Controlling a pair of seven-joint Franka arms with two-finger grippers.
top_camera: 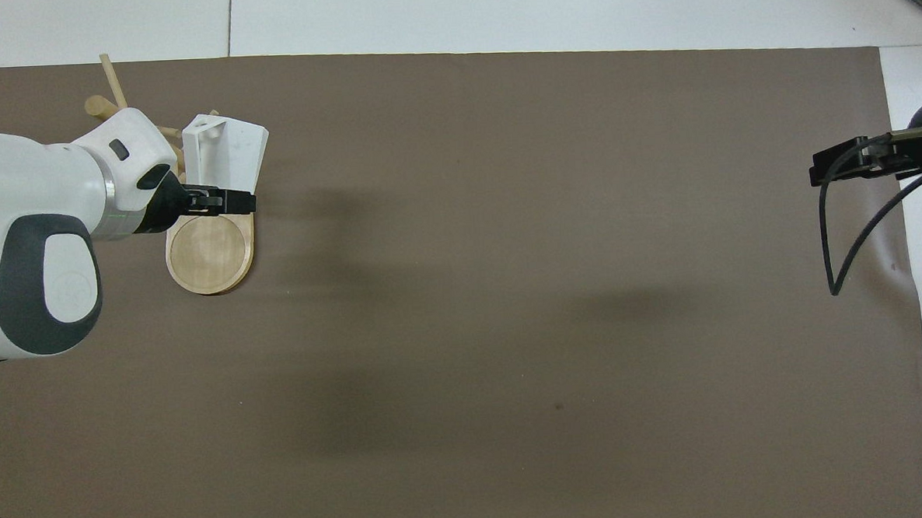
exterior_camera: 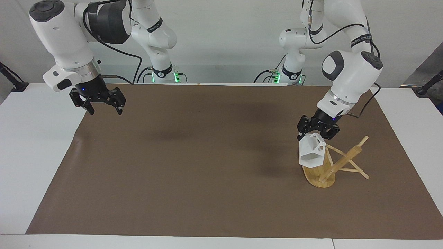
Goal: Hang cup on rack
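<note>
The white faceted cup (exterior_camera: 310, 154) (top_camera: 227, 148) hangs tilted over the oval base of the bamboo rack (exterior_camera: 341, 162) (top_camera: 210, 254), with its pierced handle close to a thin peg. My left gripper (exterior_camera: 316, 134) (top_camera: 221, 199) is shut on the cup's upper edge, beside the handle. The rack's thick post slants up from the base toward the left arm's end of the table, with thin pegs sticking out of it. My right gripper (exterior_camera: 105, 111) (top_camera: 853, 160) hangs open and holds nothing, over the mat's edge at the right arm's end.
A brown mat (exterior_camera: 207, 166) covers most of the white table (exterior_camera: 31, 145). The rack stands on the mat at the left arm's end. A black cable (top_camera: 841, 234) loops down from the right arm.
</note>
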